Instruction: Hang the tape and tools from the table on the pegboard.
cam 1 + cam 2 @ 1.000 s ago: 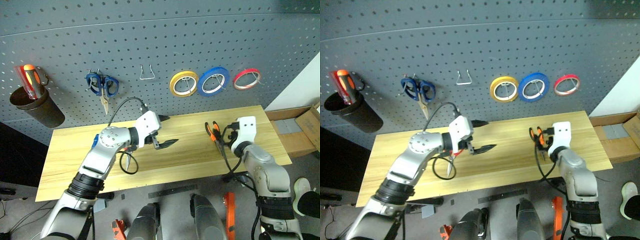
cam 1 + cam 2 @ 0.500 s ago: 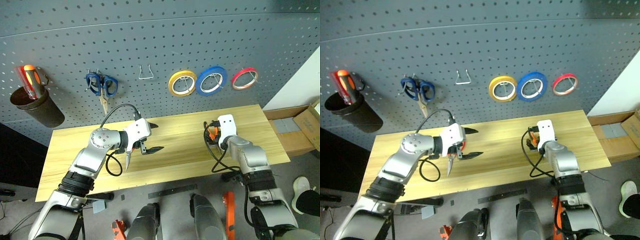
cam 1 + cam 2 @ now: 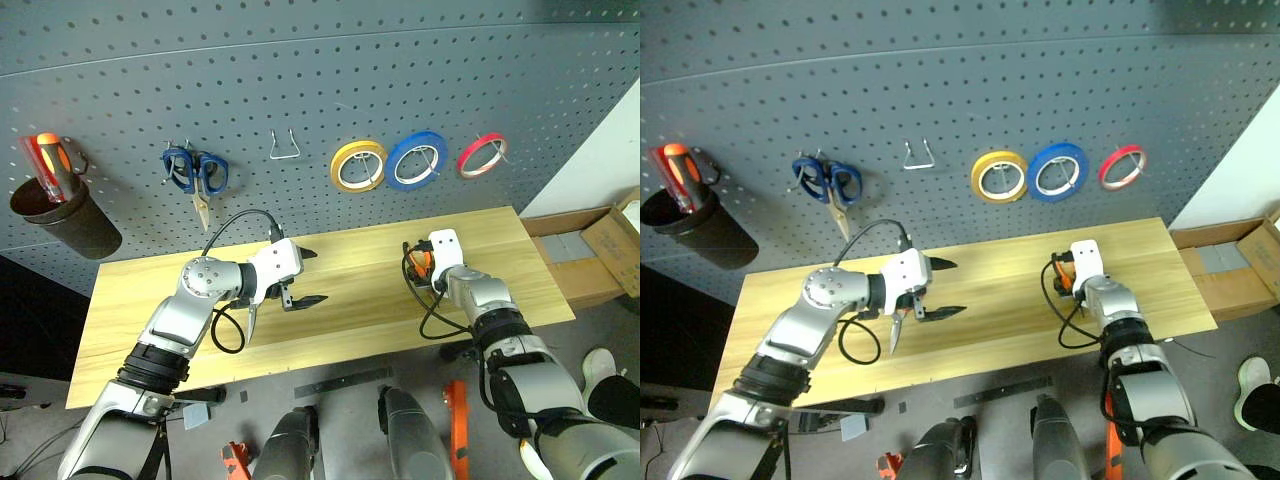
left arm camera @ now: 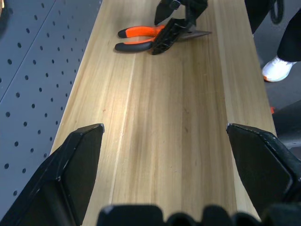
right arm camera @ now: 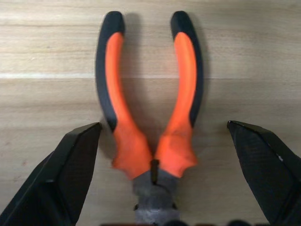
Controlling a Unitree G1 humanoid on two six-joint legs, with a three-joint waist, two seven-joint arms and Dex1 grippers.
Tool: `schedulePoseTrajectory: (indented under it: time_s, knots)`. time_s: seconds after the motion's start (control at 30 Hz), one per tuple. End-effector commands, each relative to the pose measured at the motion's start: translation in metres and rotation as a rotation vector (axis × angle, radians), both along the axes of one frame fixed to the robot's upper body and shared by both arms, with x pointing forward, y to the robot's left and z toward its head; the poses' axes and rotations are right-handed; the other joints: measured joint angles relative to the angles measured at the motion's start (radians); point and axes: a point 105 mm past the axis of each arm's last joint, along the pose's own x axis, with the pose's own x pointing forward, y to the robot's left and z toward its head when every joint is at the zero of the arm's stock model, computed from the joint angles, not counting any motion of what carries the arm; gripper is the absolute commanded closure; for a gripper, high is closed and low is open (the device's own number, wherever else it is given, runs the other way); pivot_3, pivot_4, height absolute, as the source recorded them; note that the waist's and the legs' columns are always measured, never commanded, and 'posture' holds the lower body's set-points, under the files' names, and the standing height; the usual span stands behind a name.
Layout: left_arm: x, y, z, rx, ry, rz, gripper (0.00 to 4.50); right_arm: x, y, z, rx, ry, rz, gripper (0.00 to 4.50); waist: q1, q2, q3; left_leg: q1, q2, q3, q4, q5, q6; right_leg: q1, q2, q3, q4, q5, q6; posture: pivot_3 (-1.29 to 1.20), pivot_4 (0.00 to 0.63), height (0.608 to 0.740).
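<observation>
- We see the pliers [image 5: 149, 117] on the table [image 3: 350, 300] lying between the right gripper's [image 5: 164, 160] spread, empty fingers, handles pointing straight ahead.
- Our left gripper [image 3: 303, 283], likewise released, hangs well apart from them.

Blue-handled scissors [image 3: 197, 174] are hanging blades-down on the wall panel, left of an unoccupied bent wire hook [image 3: 285, 147]. A yellow tape roll [image 3: 359, 165] and a blue tape roll [image 3: 416, 160] are hanging side by side to the hook's right. A dark metal cup [image 3: 64, 221] is hanging at the far left, holding a tool with an orange-red handle [image 3: 47, 158]. Cardboard boxes [image 3: 612, 233] are sitting on the floor at the far right. A white shoe [image 3: 605, 372] is showing at the lower right.
</observation>
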Motion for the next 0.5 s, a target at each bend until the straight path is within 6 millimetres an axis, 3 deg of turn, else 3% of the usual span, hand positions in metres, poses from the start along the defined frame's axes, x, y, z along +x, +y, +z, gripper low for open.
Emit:
schedulePoseTrajectory:
  time_s: [0.03, 0.3, 0.5]
  knots:
    - [-0.002, -0.004, 0.008, -0.009, -0.044, -0.021, 0.0, 0.001, -0.002, -0.003, 0.011, 0.014, -0.004, 0.05, -0.003, 0.0, 0.0, 0.0, 0.0, 0.0, 0.0, 0.0, 0.0, 0.0, 0.0, 0.0, 0.0, 0.0, 0.0, -0.16, 0.247, 0.74]
    - [-0.003, -0.002, 0.005, -0.019, -0.036, -0.005, 0.0, 0.006, 0.015, -0.004, -0.01, 0.014, 0.045, 2.59, -0.017, -0.002, -0.002, 0.001, 0.0, 0.002, 0.001, 0.0, 0.0, 0.0, 0.0, 0.002, 0.0, 0.002, 0.001, -0.16, 0.245, 0.74]
    - [-0.001, 0.005, 0.008, -0.06, -0.031, 0.047, 0.0, 0.015, 0.028, 0.012, -0.009, -0.064, 0.079, 2.62, -0.023, -0.002, -0.002, 0.001, 0.001, 0.002, 0.001, 0.0, 0.0, 0.0, 0.001, 0.002, 0.0, 0.002, 0.0, -0.16, 0.242, 0.74]
